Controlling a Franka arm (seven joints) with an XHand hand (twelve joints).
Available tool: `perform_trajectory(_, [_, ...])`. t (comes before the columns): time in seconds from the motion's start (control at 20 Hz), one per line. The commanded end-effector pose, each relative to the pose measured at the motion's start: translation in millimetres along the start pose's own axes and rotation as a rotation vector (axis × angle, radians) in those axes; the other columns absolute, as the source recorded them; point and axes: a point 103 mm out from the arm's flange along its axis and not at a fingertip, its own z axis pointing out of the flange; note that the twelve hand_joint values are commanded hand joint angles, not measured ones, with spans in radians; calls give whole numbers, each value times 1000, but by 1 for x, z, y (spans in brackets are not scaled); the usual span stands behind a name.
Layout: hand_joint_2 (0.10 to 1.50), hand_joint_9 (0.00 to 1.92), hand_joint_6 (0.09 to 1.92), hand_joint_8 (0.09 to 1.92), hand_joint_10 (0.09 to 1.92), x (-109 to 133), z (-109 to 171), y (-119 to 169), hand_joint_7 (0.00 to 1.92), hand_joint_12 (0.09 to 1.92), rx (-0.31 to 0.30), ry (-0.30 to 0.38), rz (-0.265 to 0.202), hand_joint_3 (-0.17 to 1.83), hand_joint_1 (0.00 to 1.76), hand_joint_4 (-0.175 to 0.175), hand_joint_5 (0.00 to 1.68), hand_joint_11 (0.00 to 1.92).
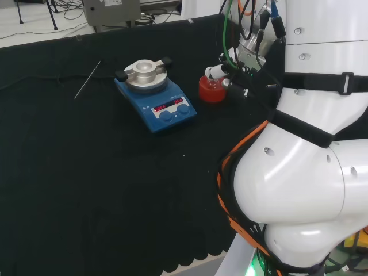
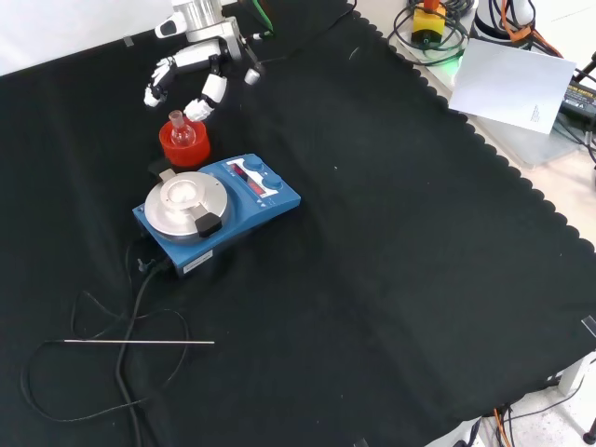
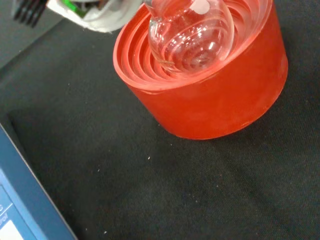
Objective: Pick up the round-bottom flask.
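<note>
A small clear round-bottom flask stands upright in a red ribbed ring stand on the black cloth. In the front view the hand hovers just beyond and above the flask. Its fingers are spread and relaxed, and one white fingertip hangs close to the flask's neck without gripping it. The head view shows the hand right of and over the flask on its stand. Close up in the wrist view, the flask's bulb sits in the stand and looks empty.
A blue hotplate stirrer with a round metal top stands right beside the stand, nearer the camera in the front view. Its black cable and a thin metal rod lie on the cloth. A white sheet lies past the cloth's scalloped edge.
</note>
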Motion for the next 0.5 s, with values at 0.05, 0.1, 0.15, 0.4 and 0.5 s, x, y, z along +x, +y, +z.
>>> perform_trajectory(0.05, [623, 433, 91, 635, 685, 3, 8, -2, 299, 1356, -33, 5, -28, 673, 885, -44, 642, 33])
perform_trajectory(0.1, [621, 437, 97, 636, 684, 3, 9, -1, 305, 1356, -31, 6, -29, 673, 892, -44, 655, 37])
perform_trajectory(0.15, [619, 441, 102, 637, 684, 3, 9, -1, 311, 1355, -30, 4, -30, 673, 897, -44, 663, 40])
perform_trajectory(0.4, [612, 455, 130, 627, 664, 2, 15, 3, 325, 1344, -41, -6, -39, 685, 906, -43, 671, 51])
perform_trajectory(0.5, [611, 457, 138, 625, 661, 4, 17, 5, 327, 1343, -51, -17, -47, 687, 909, -43, 674, 53])
